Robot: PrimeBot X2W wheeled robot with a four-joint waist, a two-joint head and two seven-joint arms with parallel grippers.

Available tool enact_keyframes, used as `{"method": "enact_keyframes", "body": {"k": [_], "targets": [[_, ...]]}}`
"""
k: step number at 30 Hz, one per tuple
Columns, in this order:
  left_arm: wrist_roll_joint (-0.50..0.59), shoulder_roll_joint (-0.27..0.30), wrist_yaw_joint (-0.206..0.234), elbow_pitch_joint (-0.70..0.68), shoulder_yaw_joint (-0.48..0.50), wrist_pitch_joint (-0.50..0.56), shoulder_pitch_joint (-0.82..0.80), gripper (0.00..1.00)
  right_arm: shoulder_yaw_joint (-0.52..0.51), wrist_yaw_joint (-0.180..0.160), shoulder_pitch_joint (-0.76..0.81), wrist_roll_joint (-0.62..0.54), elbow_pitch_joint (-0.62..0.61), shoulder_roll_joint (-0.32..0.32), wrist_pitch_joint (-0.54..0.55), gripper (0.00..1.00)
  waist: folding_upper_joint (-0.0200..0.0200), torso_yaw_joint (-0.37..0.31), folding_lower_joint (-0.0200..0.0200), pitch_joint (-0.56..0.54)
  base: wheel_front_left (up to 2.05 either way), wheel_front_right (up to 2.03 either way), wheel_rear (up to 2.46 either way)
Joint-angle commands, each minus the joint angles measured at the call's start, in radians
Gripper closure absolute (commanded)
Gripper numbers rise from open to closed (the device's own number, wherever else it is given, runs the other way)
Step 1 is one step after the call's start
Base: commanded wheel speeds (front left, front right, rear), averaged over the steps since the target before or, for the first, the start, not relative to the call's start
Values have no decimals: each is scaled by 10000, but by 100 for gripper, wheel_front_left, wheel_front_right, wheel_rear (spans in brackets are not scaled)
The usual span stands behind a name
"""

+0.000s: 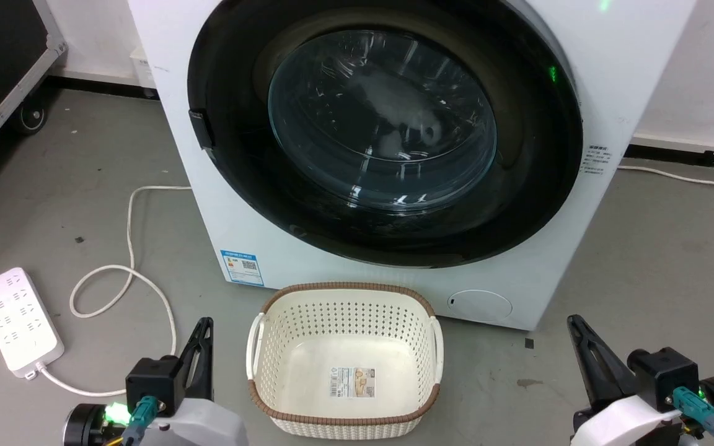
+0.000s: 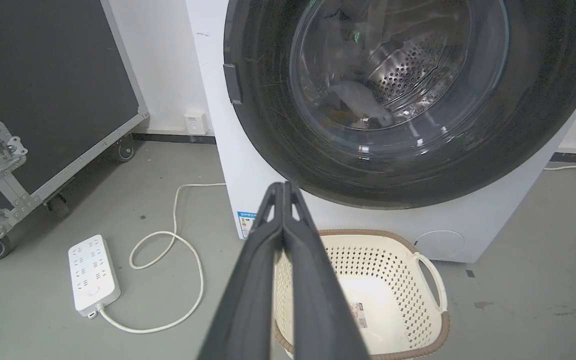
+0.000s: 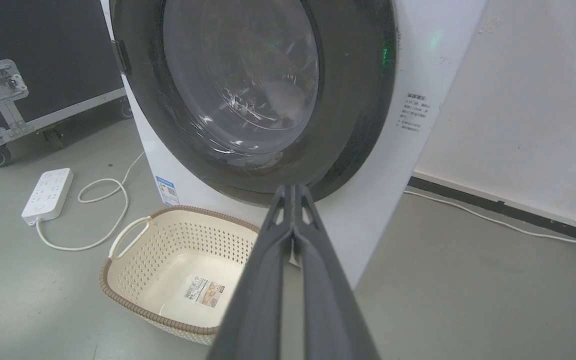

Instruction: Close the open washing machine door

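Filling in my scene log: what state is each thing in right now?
washing machine door: closed, flush with the washing machine.
laundry basket: upright, empty.
power strip: sockets empty.
left end effector: shut, empty.
right end effector: shut, empty.

- Large round glossy black-framed washing machine door (image 1: 537, 186), beyond the left claw (image 1: 205, 323) and right claw (image 1: 572, 322): top cut off by the head view's edge.
- Pale grey shape (image 1: 394, 118) behind its glass: blurred by reflections, cannot tell what.
- Small blue sticker (image 1: 242, 267) just beyond the left claw: print unreadably small.
- Cream perforated basket (image 2: 393, 280): left part hidden behind the left claw's fingers (image 2: 263, 280).
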Motion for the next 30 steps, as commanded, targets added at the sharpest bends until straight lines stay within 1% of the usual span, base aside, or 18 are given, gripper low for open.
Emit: {"method": "enact_keyframes", "body": {"k": [1,13,30], "targets": [[92,-9,51,-61,44,63,-124,100,31,-6,-158,76,-74,33,78,100,0,-5,0,7,0,0,0],[191,-24,74,-198,198,344,-227,100,122,-7,-258,145,-143,38,354,100,0,-59,0,74,0,0,0],[191,-24,74,-198,198,344,-227,100,122,-7,-258,145,-143,38,354,100,0,-59,0,74,0,0,0]]}}
